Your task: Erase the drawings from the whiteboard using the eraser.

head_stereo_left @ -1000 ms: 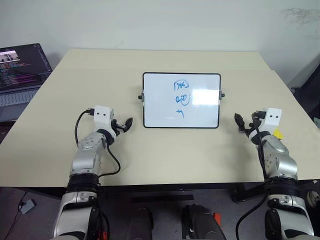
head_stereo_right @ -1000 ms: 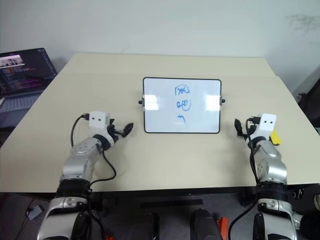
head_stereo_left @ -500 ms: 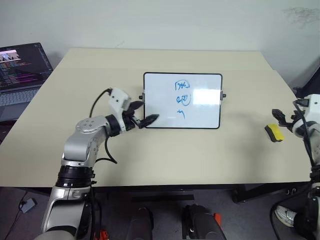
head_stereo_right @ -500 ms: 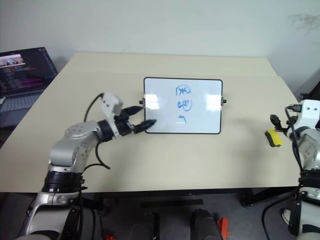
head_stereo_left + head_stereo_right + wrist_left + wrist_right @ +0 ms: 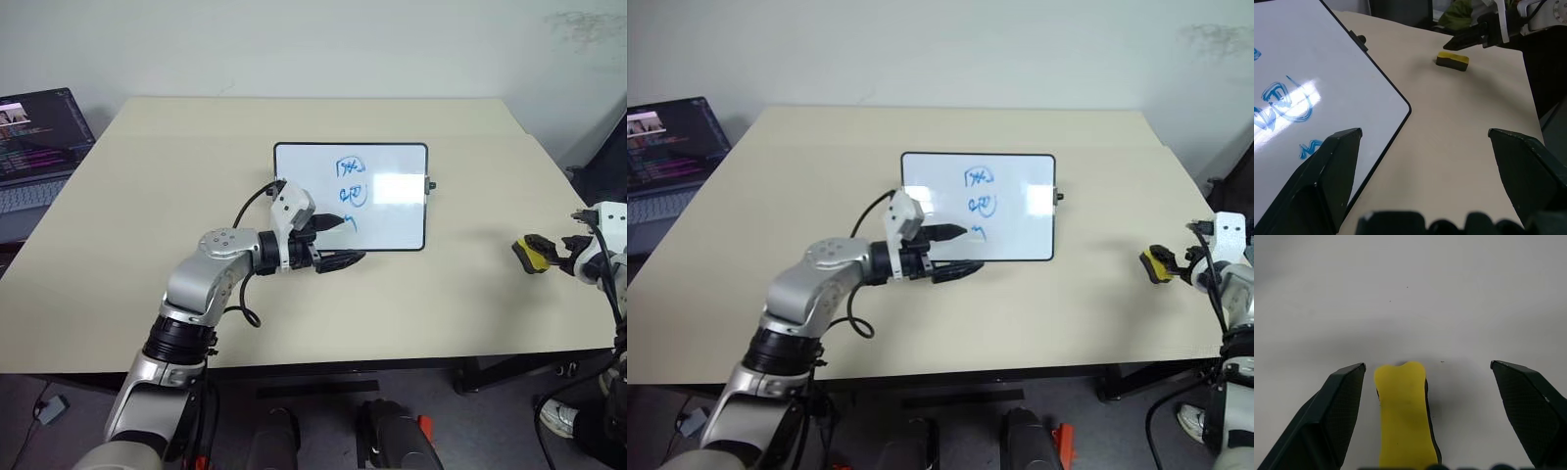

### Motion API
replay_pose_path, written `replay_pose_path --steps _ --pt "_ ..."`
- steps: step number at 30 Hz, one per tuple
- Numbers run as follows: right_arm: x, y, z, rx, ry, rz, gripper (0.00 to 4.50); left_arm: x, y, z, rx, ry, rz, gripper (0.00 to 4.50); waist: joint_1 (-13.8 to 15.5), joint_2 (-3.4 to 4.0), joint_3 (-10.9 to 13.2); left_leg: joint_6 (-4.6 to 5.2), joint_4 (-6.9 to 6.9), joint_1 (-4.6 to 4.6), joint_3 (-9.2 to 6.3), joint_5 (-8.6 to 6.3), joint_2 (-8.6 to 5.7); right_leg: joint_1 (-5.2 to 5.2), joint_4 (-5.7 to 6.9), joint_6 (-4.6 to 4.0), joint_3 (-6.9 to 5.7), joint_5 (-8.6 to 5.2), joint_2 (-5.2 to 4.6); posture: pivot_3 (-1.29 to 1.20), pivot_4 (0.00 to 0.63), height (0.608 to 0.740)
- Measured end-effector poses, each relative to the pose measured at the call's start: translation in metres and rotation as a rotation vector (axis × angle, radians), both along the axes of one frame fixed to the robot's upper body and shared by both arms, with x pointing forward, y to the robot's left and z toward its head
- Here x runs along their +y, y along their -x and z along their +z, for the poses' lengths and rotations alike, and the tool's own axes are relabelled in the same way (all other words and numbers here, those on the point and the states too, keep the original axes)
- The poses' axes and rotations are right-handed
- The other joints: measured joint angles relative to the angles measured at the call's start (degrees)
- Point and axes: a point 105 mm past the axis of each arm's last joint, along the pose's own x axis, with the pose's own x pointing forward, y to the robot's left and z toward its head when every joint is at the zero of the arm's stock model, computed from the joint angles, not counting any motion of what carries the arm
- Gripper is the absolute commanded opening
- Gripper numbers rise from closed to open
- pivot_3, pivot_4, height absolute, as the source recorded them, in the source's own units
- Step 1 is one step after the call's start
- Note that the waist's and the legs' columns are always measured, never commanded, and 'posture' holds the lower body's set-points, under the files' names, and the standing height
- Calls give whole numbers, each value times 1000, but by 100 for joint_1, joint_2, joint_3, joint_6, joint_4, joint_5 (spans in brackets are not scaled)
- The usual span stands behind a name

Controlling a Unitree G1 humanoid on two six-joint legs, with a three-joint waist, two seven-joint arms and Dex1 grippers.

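Observation:
The whiteboard stands at the table's middle, with blue drawings in a column on it. My left gripper reaches in from the left. It is open, one finger in front of the board's lower part beside the lowest scribble and the other over the table just in front of the frame. The eraser, yellow on a black base, lies on the table at the far right. My right gripper is open around the eraser, which sits nearer one finger, with a gap at each side.
An open laptop stands past the table's left edge. The beige table has bare room left of and in front of the board. In the left wrist view the eraser lies beyond the board's corner.
My left gripper has swung right, from the board's left edge to its lower edge by the scribbles. My right gripper has moved right, uncovering the eraser, and now straddles it.

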Motion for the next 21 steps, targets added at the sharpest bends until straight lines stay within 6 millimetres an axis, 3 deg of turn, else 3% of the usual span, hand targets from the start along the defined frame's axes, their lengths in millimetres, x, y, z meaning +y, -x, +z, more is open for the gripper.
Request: replay_pose_path --steps 14,17,21 --pt "3 1 -18 55 30 25 4482 2 2 -5 10 -12 -6 4500 -16 0 0 0 0 0 0 0 -1 0 0 0 2 0 1 0 150 740" --pt "5 1 -20 60 27 27 3882 3 2 -6 15 -14 -3 4500 -19 0 0 0 0 0 0 0 -1 1 0 0 2 0 1 0 150 740" --pt "5 1 -24 70 17 24 2521 4 2 -8 19 -18 2 4500 -19 0 0 0 1 0 0 0 -1 1 0 0 3 0 1 0 150 740"
